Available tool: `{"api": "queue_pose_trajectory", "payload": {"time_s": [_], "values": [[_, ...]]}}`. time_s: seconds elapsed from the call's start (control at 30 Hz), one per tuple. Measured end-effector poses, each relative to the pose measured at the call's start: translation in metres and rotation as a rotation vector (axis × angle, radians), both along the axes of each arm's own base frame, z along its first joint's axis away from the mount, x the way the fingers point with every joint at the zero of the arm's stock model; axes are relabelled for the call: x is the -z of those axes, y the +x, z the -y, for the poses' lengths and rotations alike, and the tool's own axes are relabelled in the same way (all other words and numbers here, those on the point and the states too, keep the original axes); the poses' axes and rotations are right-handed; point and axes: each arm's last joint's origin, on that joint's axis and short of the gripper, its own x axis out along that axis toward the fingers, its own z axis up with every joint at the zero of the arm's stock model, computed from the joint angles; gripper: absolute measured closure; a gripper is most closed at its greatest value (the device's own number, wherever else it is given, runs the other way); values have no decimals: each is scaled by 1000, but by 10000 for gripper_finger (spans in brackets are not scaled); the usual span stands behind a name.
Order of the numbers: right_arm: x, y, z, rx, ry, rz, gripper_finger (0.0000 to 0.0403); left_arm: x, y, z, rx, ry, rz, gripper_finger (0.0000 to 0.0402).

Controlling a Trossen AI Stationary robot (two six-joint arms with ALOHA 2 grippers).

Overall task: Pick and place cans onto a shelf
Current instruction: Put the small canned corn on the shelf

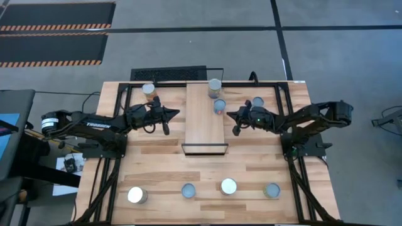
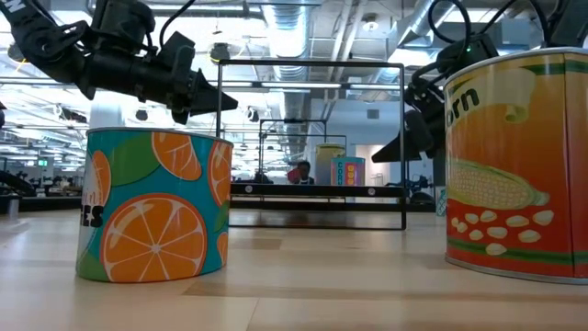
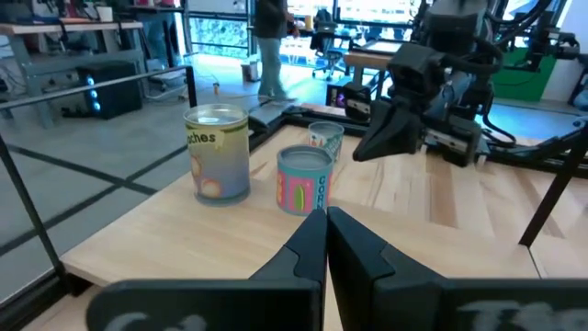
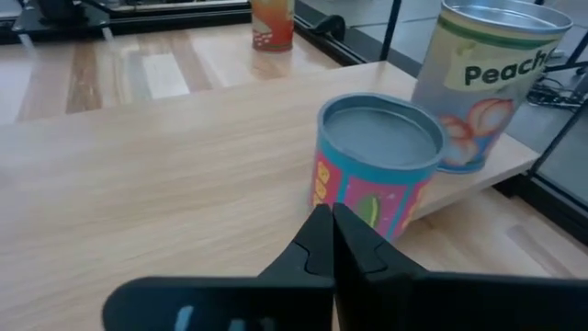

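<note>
This is a robotics lab in an open office-like hall. Exposed ducts and pipes (image 2: 303, 18) run across the ceiling, hazard-striped mats (image 1: 53, 28) lie on the grey concrete floor, and desks with office chairs (image 3: 323, 46) stand behind the planked table (image 1: 157, 169).

Overhead straight down; low, level across table (image 2: 294, 285); wrists close, both sharing the shelf (image 1: 205, 116) cans (image 3: 303, 180).

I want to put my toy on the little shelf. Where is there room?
The shelf is bare from its middle to its near end, between the two shut grippers, left and right. Its far end is crowded: two cans stand there. Four more cans line the table's near edge.
</note>
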Motion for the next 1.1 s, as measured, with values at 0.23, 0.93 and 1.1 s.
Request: {"api": "queue_pose_trajectory", "payload": {"time_s": [0.23, 0.93, 1.1], "values": [[2, -1, 3, 17, 9, -5, 395, 0, 0, 0, -1, -10, 4, 401], [-4, 6, 10, 55, 40, -34, 394, 0, 0, 0, -1, -13, 3, 401], [-2, 5, 12, 82, 41, -53, 394, 0, 0, 0, -1, -14, 3, 401]]}}
